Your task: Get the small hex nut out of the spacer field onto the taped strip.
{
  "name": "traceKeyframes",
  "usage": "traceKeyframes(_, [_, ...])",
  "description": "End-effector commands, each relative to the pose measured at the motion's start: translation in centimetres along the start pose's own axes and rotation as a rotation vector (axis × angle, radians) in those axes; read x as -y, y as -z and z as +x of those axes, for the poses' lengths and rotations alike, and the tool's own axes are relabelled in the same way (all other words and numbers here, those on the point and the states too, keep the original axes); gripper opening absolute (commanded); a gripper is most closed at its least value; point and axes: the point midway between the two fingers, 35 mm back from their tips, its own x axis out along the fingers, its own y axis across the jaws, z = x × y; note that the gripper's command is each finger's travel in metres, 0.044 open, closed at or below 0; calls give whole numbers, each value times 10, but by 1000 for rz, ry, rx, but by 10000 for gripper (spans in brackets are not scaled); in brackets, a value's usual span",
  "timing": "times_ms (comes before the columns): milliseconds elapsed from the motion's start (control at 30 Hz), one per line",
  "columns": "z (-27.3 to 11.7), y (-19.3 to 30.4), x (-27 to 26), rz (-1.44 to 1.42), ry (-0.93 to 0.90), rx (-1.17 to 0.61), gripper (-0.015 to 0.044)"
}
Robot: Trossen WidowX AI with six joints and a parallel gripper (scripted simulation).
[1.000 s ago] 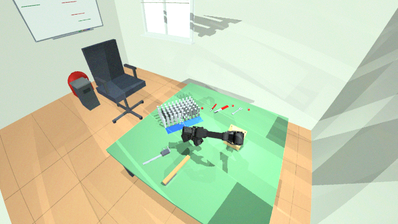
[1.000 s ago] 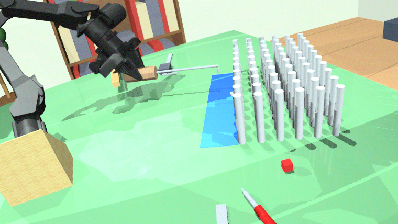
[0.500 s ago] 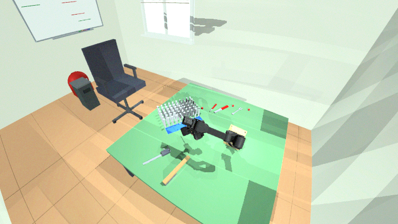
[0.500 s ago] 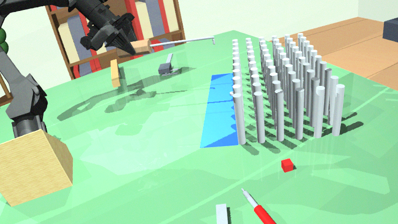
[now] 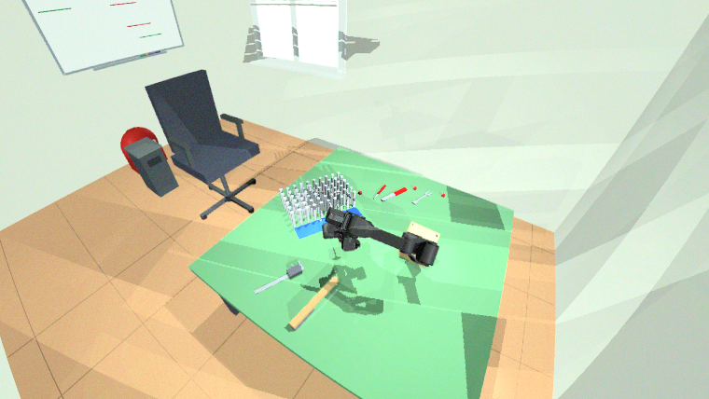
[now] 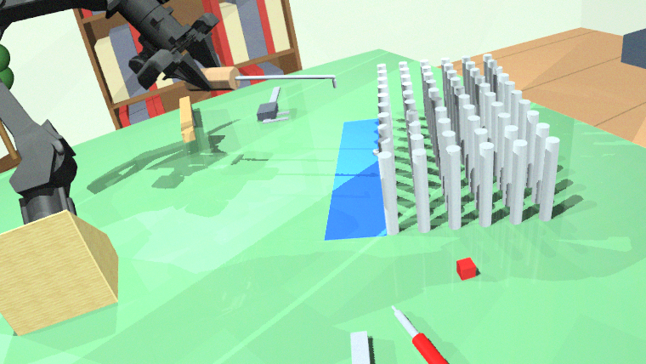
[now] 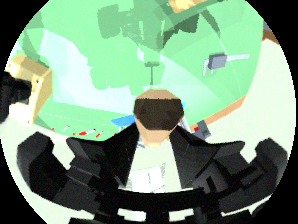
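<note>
My gripper (image 5: 340,237) (image 6: 203,74) (image 7: 154,123) is shut on the wooden handle (image 6: 223,77) (image 7: 158,115) of a hook tool, held in the air. Its thin metal rod (image 6: 285,76) points toward the spacers, and its bent tip (image 6: 335,82) is clear of them. The metal spacers (image 5: 317,198) (image 6: 454,194) stand upright in rows. The blue taped strip (image 5: 308,230) (image 6: 352,203) lies along their front. A tiny pale thing (image 6: 376,152), perhaps the hex nut, shows at the strip's edge beside a front-row spacer; whether it lies on the strip cannot be told.
A grey-headed tool (image 5: 294,270) (image 6: 267,110) (image 7: 217,61) and a wooden bar (image 5: 313,303) (image 6: 186,118) lie on the green table (image 5: 422,337). Red-handled tools (image 5: 399,191) (image 6: 427,347), a wrench (image 5: 422,198) and red cubes (image 6: 466,268) lie beyond the spacers' side. My base block (image 6: 59,275) stands nearby.
</note>
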Motion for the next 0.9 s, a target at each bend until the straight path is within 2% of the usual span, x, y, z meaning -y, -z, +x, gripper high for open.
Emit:
traceKeyframes(0, [-5, -3, 2, 98, 14, 9, 0])
traceKeyframes(867, [-28, -23, 6, 840, 34, 119, 0])
